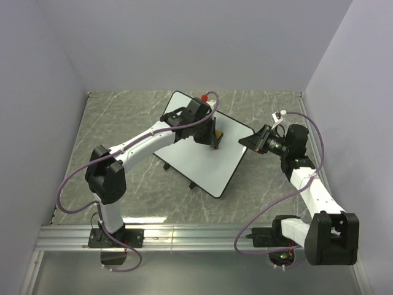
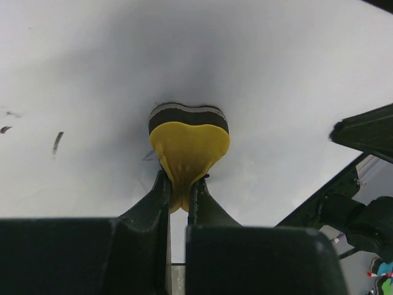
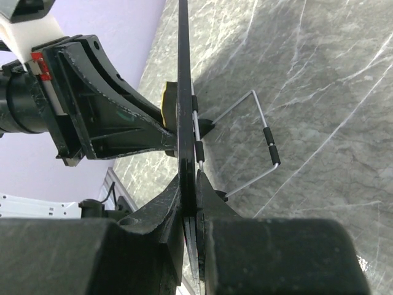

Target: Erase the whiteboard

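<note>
The left pincer [image 2: 180, 184] is clamped narrow on the tail of a yellow sponge [image 2: 189, 144], squeezing it into a heart shape, with the dark felt face pressed flat on the board [image 2: 184, 55]. The right pincer [image 3: 190, 184] is closed thin on the board's edge, one finger on each face, and appears to be steadying it for the wipe. The board sits mid-desk, its right-hand rim in that grip, with a wire stand [image 3: 267, 144] folded out behind it over the marbled desk [image 3: 319, 74]. How steeply it leans cannot be read from these views. Most of the surface around the sponge looks clean. A few short dark marks [image 2: 56, 142] remain well to the left in the left wrist view, with a faint smudge just beside the sponge. To do the wipe well, I judge the sponge should go sideways toward those marks with the felt flat and the pressure even, since a tilted sponge would only streak them. The push should stay modest, because the sponge is held by its soft tail and could fold or slip out. The right grip should hold firm against the wipe, or the board may pivot or slide. Overlapping passes should then take in the smudge.
</note>
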`<state>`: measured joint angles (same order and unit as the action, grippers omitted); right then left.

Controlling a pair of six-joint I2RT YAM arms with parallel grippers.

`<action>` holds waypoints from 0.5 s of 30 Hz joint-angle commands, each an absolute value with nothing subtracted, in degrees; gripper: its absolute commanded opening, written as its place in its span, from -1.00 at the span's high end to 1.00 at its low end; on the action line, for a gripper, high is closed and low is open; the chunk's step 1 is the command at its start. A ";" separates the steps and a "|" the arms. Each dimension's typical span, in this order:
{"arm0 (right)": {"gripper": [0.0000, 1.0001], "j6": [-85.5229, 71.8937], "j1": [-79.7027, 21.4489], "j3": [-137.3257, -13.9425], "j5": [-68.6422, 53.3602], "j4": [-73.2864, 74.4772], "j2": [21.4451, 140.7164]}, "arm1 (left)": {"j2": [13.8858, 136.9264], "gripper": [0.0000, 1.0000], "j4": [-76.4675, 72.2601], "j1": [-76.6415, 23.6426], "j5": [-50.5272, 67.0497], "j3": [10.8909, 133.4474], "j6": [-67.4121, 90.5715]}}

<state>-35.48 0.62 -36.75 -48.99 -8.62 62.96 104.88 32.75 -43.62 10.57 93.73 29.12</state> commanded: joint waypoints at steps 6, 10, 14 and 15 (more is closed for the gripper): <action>1.00 -32.52 0.26 -39.02 -48.87 -10.28 63.11 | 106.08 0.99 38.23 -33.35 0.44 96.06 24.79; 1.00 -32.26 0.26 -39.20 -48.69 -9.76 62.76 | 109.85 0.99 40.07 -26.38 -3.50 97.56 20.31; 1.00 -32.17 0.26 -39.02 -48.60 -9.49 62.58 | 114.52 0.99 40.17 -21.28 -3.17 96.51 17.23; 1.00 -32.17 0.26 -39.02 -48.60 -9.58 62.58 | 115.13 0.99 39.73 -20.14 -2.29 96.07 16.88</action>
